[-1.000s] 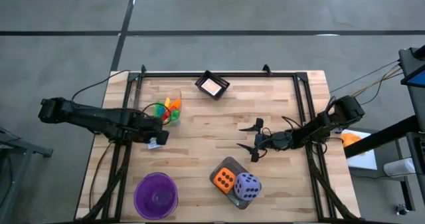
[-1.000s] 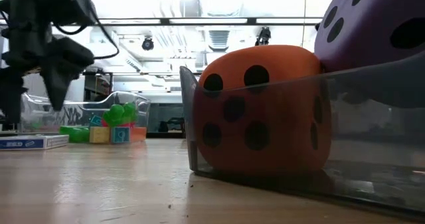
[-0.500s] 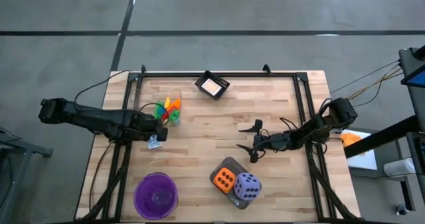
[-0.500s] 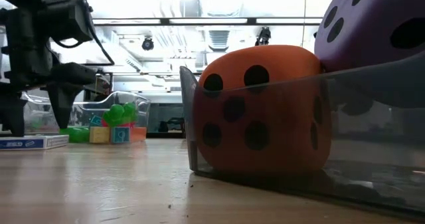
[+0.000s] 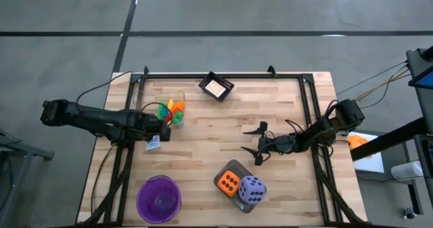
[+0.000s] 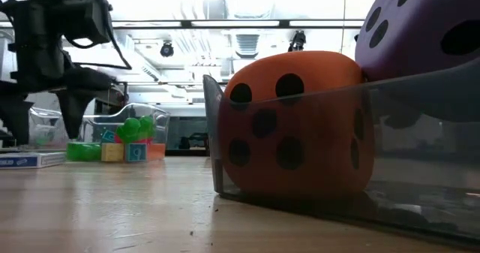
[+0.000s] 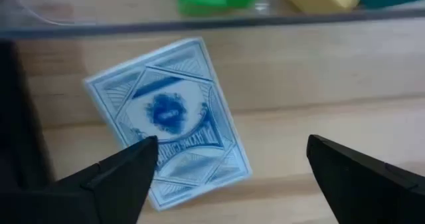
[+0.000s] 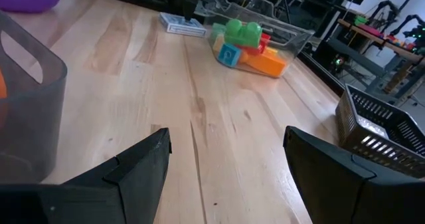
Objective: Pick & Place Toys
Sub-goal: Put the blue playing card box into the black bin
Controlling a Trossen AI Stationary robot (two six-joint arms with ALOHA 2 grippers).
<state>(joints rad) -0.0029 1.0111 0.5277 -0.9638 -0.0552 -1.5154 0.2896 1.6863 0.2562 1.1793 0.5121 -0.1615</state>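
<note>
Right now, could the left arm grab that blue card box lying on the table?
Probably yes. The left pincer hangs open directly above the blue card box, which lies flat beside the clear bin of blocks, with nothing between them.

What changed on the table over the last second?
The left gripper, jaws open, drew slightly toward the table's far side, leaving the blue card pack lying flat beside the clear box of blocks. The right gripper, dice and purple bowl stayed put.

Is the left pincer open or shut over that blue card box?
Open. The left pincer has its dark fingers spread apart, with the blue card box lying flat on the table between them, not gripped.
</note>
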